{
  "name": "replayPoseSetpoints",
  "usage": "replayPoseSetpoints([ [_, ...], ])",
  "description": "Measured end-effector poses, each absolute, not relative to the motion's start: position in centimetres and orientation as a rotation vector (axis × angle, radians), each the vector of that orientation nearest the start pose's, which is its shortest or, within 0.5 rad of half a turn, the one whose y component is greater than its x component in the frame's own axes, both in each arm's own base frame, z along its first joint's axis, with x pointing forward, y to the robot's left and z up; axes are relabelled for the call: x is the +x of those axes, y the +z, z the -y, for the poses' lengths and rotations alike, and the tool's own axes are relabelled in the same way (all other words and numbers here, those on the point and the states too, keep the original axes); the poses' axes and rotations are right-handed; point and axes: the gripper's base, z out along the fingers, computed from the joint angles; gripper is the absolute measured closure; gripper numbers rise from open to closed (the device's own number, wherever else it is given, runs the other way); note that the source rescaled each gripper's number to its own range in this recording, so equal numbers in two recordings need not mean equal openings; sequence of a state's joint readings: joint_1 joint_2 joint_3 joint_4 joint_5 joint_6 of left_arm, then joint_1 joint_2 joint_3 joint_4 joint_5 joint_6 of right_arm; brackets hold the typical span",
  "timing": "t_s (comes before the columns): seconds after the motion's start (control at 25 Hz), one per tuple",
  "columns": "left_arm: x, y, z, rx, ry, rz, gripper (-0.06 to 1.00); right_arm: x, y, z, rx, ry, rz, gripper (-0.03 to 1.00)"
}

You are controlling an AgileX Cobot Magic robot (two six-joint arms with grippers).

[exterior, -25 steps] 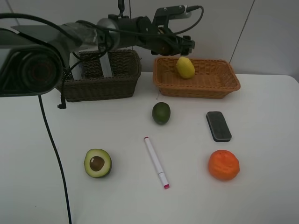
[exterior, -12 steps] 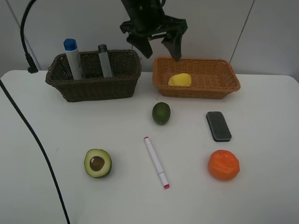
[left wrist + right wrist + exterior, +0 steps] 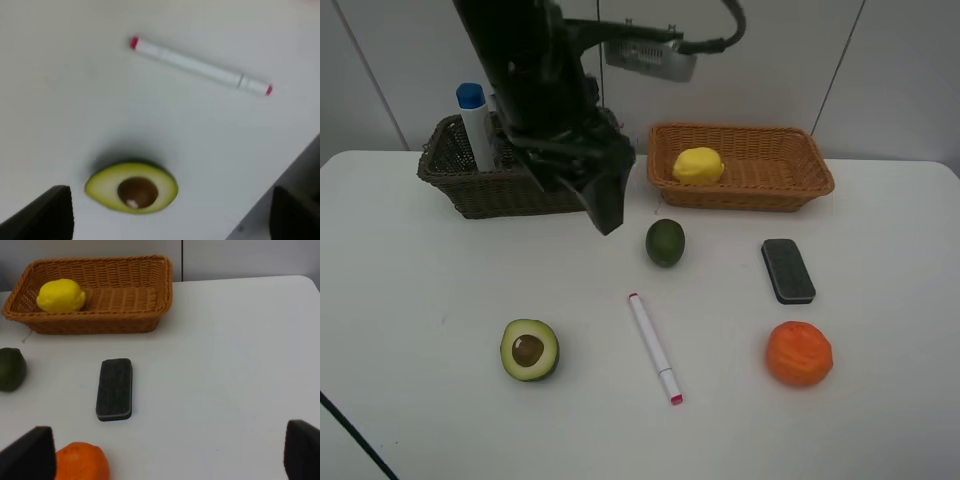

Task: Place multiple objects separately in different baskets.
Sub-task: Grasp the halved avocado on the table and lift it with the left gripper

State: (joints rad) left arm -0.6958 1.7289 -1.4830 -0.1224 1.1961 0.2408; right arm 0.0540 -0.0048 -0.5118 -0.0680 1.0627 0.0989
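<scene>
My left gripper (image 3: 604,208) hangs open and empty in front of the dark brown basket (image 3: 450,172), above the table. Its wrist view looks down on the halved avocado (image 3: 131,187) and the white pink-tipped marker (image 3: 200,66). The white bottle with blue cap (image 3: 475,122) stands in that basket; the arm hides the grey bottle. A lemon (image 3: 697,165) lies in the orange-tan basket (image 3: 820,178). On the table lie the lime (image 3: 665,242), eraser (image 3: 788,270), orange (image 3: 799,353), marker (image 3: 654,347) and avocado (image 3: 529,350). My right gripper (image 3: 165,452) is open and empty, near the orange (image 3: 82,461) and eraser (image 3: 115,388).
The left arm's dark bulk covers the right half of the dark brown basket. A cable crosses the lower left corner of the high view. The white table's far edge runs just behind both baskets.
My left arm has swung away from above the orange-tan basket, leftward and toward the front, and now hangs before the dark basket. The lemon has settled in the orange-tan basket.
</scene>
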Motion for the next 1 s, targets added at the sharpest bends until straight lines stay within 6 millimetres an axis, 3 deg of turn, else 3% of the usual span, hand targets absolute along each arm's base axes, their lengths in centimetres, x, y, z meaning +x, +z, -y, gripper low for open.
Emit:
replayPoseSetpoints([
  [0.16,24.5,27.0,21.3,1.749,-0.125,-2.461,-0.05,-0.7,28.0,0.6,0.049,0.017,-2.027,-0.03],
  [0.32,22.8,24.0,20.5,2.005,-0.175,-2.400,-0.05,-0.7,28.0,0.6,0.049,0.017,-2.027,-0.03],
  [0.52,21.9,21.5,19.8,2.112,-0.196,-2.335,-0.05,-0.7,28.0,0.6,0.049,0.017,-2.027,-0.03],
  [0.72,21.8,19.4,19.7,2.166,-0.158,-2.155,-0.05,-0.7,28.0,0.6,0.049,0.018,-2.027,-0.03],
  [1.0,21.9,17.1,19.0,2.217,-0.025,-1.942,-0.05,-0.7,28.0,0.5,0.049,0.020,-2.027,-0.03],
])
